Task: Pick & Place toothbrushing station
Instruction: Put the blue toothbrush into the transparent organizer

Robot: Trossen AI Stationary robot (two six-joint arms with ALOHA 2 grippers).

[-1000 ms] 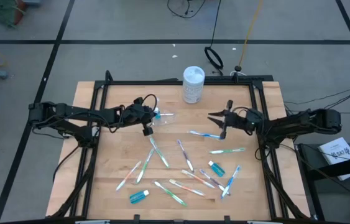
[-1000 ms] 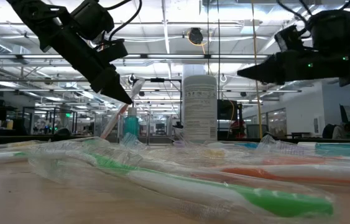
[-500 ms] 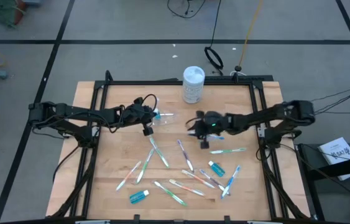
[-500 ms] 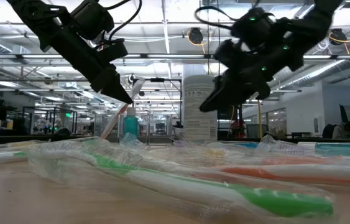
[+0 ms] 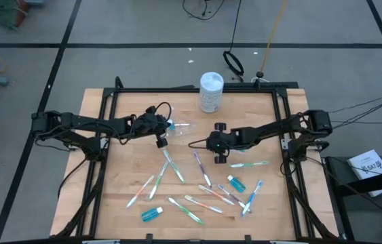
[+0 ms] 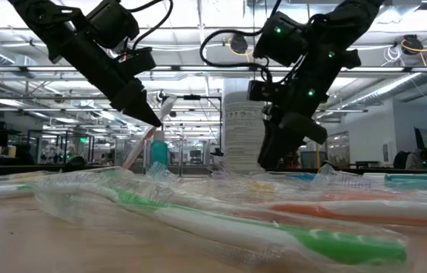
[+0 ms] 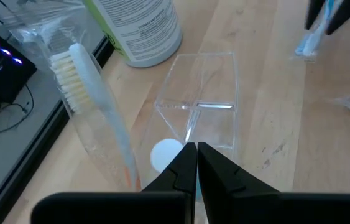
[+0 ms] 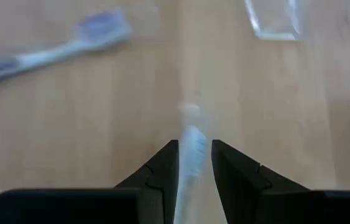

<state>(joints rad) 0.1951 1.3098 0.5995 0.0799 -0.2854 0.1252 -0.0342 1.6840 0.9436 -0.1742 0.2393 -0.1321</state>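
A small clear cup stands at the table's middle left; in the left wrist view a wrapped white toothbrush shows to its left. My left gripper is shut at the cup's near rim. My right gripper reaches to the table's middle and is part open around a pale blue toothbrush. Several wrapped pastel toothbrushes and two teal tubes lie flat on the wood. My left gripper has its fingertips together at the cup's near rim, slanting down from the table's left; the fingers hide the exact hold. The cup stands on the table. My right gripper has the toothbrush's handle between its two fingers. The fingers point steeply down and lie along the brush. Its head sticks out beyond the fingertips. Whether it is off the wood I cannot tell.
A tall white canister stands at the table's far edge, behind the cup. A black frame runs around the table's edges. Bare wood lies between the cup and the scattered toothbrushes.
My right gripper has gone toward the table's left edge and down, from the right side to the blue toothbrush at the middle, tipping from level to steeply downward. The blue toothbrush now shows between its fingers.
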